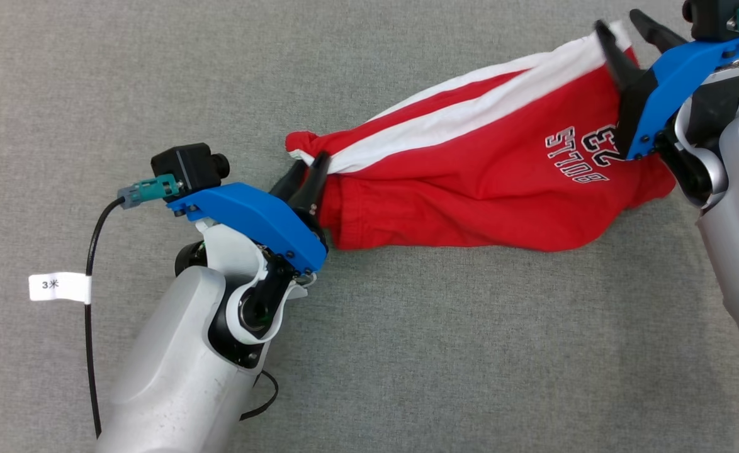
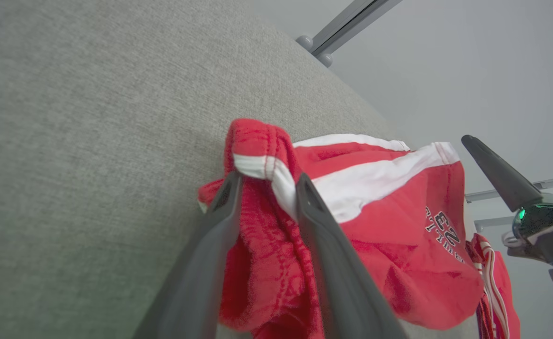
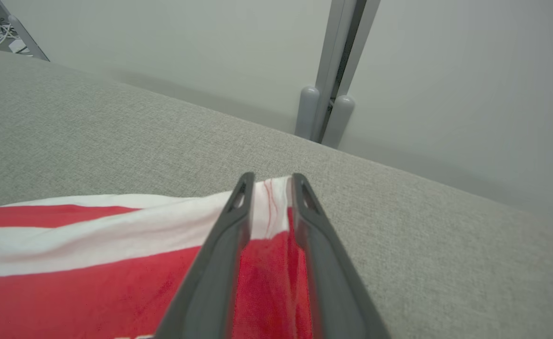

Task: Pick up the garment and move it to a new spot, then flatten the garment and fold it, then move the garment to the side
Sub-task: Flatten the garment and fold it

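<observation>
The garment (image 1: 470, 189) is a pair of red shorts with a white side stripe and white lettering, stretched out lengthwise on the grey cloth surface (image 1: 407, 352). My left gripper (image 1: 303, 179) is at its bunched left end; in the left wrist view its fingers stand apart with the red and white cloth (image 2: 262, 155) lying between them (image 2: 269, 183). At the far right corner, my right gripper (image 1: 631, 34) has its fingers spread. The right wrist view shows the white striped corner (image 3: 272, 202) between its parted tips (image 3: 272, 181).
A black cable with a white label (image 1: 60, 287) runs beside my left forearm. The far edge of the surface meets a pale wall with a grey metal post (image 3: 328, 113). Bare grey surface lies in front of and to the left of the garment.
</observation>
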{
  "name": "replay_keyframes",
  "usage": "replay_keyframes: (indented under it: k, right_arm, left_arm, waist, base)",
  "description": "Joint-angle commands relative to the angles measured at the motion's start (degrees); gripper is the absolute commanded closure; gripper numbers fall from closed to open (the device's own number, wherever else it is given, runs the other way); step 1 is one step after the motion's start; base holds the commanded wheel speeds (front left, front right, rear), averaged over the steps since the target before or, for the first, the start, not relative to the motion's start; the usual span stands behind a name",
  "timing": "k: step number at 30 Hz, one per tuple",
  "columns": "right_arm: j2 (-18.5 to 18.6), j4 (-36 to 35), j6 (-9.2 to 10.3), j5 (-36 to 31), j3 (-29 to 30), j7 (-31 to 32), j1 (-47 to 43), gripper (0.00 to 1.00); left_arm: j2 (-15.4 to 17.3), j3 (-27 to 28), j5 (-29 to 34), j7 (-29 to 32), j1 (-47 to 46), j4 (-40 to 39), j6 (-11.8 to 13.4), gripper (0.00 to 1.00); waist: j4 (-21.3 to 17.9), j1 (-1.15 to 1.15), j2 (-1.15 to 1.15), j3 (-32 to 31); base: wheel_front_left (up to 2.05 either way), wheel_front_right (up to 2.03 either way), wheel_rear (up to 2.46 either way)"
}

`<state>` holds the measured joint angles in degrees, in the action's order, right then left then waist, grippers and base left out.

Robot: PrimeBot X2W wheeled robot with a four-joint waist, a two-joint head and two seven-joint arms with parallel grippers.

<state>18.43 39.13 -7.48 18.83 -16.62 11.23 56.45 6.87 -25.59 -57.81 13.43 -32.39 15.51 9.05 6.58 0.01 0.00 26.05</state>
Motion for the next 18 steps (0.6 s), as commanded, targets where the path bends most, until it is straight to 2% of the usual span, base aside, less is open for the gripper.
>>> replay_keyframes:
  k: [1, 9, 14, 18]
  right_arm:
    - [-0.25, 0.59, -0.03, 0.34, -0.27, -0.59, 1.18, 0.00]
    - [-0.02, 4.27, -0.03, 5.06, -1.45, -2.43, -0.67, 0.00]
    - [0.48, 4.55, -0.03, 11.10, -1.27, 3.00, -4.14, 0.00]
    - [1.35, 3.20, -0.03, 13.08, 0.35, 3.99, -6.84, 0.00]
  left_arm:
    - [0.06, 0.26, 0.44, -0.32, -1.07, 0.27, -0.21, 0.00]
    - [1.82, 0.91, 0.65, -4.51, 4.21, 0.22, -2.83, 0.00]
    - [4.82, 0.27, 4.51, -12.26, 8.31, -1.71, -8.11, 0.00]
    - [6.82, 0.87, 9.99, -22.30, 8.78, -0.01, -10.81, 0.00]
  waist:
    - [0.00, -0.01, 0.00, -0.18]
    - [0.15, -0.01, 0.00, -3.94]
    - [0.32, -0.01, 0.00, -5.61]
    - [0.52, -0.01, 0.00, -5.67]
  base:
    - [0.00, 0.00, 0.00]
    - [0.00, 0.00, 0.00]
    - [0.00, 0.00, 0.00]
    - [0.00, 0.00, 0.00]
